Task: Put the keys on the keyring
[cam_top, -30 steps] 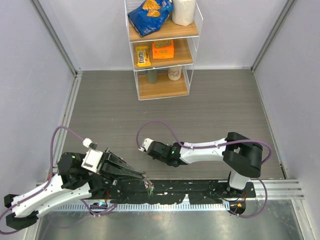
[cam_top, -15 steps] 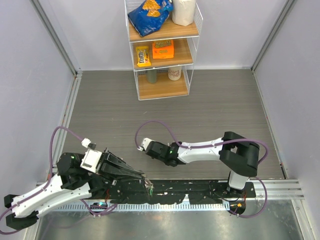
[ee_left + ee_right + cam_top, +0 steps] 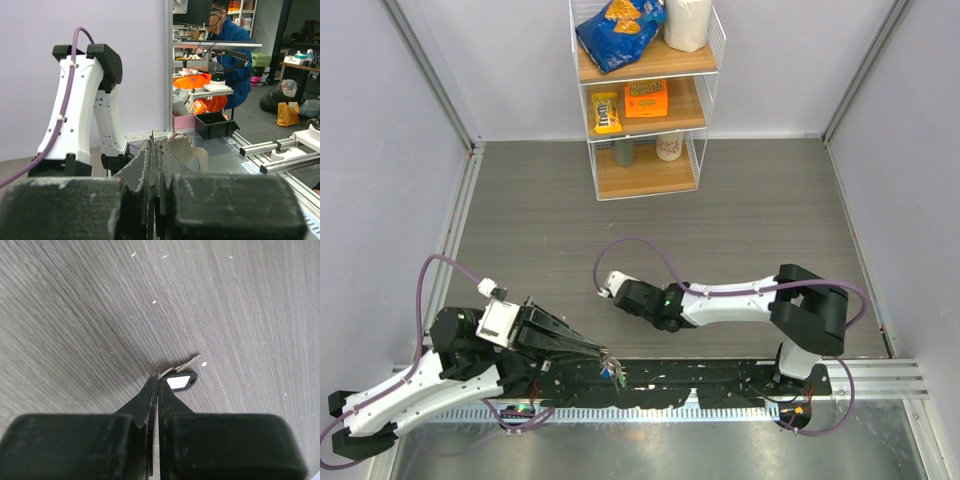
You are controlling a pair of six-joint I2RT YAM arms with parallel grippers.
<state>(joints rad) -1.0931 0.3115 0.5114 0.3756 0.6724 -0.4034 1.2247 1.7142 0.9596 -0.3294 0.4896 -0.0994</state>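
Observation:
My left gripper is shut at the near edge of the table, and thin silvery loops of the keyring stick out past its tips. Green and blue keys hang just below those tips in the top view. My right gripper points down at the table's middle, jaws shut. Its tips pinch the near end of a key with a black-rimmed white head. That key's metal blade lies on the wood, pointing away.
A wire shelf rack with snack packs stands at the back centre. Grey walls close both sides. A black rail runs along the near edge. In the left wrist view the right arm's white link stands left of the jaws.
The right gripper's jaws have closed onto the white-headed key. The left gripper has stayed in place with the keyring and hanging keys.

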